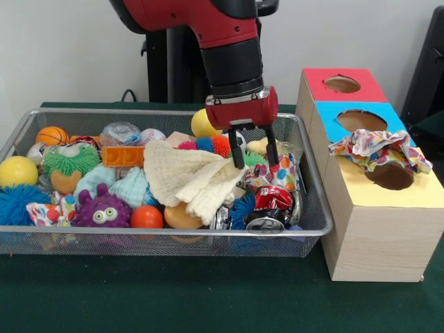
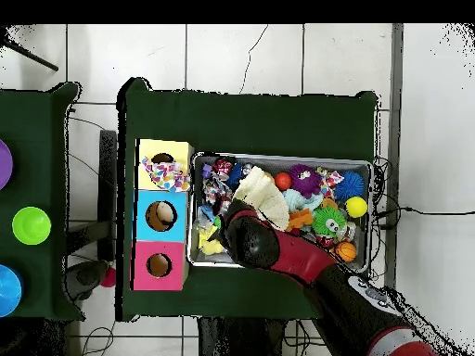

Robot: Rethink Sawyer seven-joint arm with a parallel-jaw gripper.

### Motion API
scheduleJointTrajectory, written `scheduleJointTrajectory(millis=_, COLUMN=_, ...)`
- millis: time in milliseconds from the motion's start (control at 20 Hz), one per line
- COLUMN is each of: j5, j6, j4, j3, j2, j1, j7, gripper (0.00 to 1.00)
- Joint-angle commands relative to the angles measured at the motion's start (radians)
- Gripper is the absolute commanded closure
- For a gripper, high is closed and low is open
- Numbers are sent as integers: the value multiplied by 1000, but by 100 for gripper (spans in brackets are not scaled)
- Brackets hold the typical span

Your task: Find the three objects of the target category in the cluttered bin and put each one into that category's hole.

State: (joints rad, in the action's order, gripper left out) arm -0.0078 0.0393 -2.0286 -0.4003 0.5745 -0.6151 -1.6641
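My gripper (image 1: 254, 157) hangs open low in the right half of the wire bin (image 1: 316, 229). Its left finger (image 1: 237, 157) touches the right edge of a cream knitted cloth (image 1: 191, 177) spread over the clutter, and nothing is held. A polka-dot cloth (image 1: 276, 173) lies just below the right finger. The wooden box (image 1: 374, 236) beside the bin has red (image 1: 342, 84), blue (image 1: 361, 120) and yellow (image 1: 393, 176) holes. A colourful patterned cloth (image 1: 378, 147) is draped over the yellow hole. In the overhead view the arm (image 2: 269, 243) covers the gripper beside the cream cloth (image 2: 262, 192).
The bin also holds crushed cans (image 1: 270, 208), a purple monster toy (image 1: 103, 208), a green fuzzy toy (image 1: 69, 161), light blue knitted cloths (image 1: 128, 186), spiky balls and smooth balls. Coloured bowls (image 2: 31, 225) sit on a side table in the overhead view.
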Motion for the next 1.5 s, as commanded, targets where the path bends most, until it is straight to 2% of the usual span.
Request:
scheduleJointTrajectory(millis=50, j5=77, j6=-89, j4=-27, j3=-74, j2=-33, j1=-2, j7=-227, gripper=0)
scheduleJointTrajectory(millis=250, j5=59, j6=-38, j4=2, j3=5, j2=-25, j1=48, j7=-204, gripper=0)
scheduleJointTrajectory(millis=650, j5=43, j6=29, j4=8, j3=18, j2=-35, j1=50, j7=-215, gripper=0)
scheduleJointTrajectory(millis=800, j5=24, j6=54, j4=26, j3=48, j2=-33, j1=68, j7=-198, gripper=0)
scheduleJointTrajectory(millis=1050, j5=-14, j6=55, j4=69, j3=109, j2=-26, j1=110, j7=-138, gripper=0)
scheduleJointTrajectory(millis=1300, j5=-60, j6=37, j4=129, j3=205, j2=19, j1=173, j7=-65, gripper=0)
scheduleJointTrajectory(millis=1500, j5=-93, j6=35, j4=154, j3=230, j2=25, j1=190, j7=-55, gripper=0)
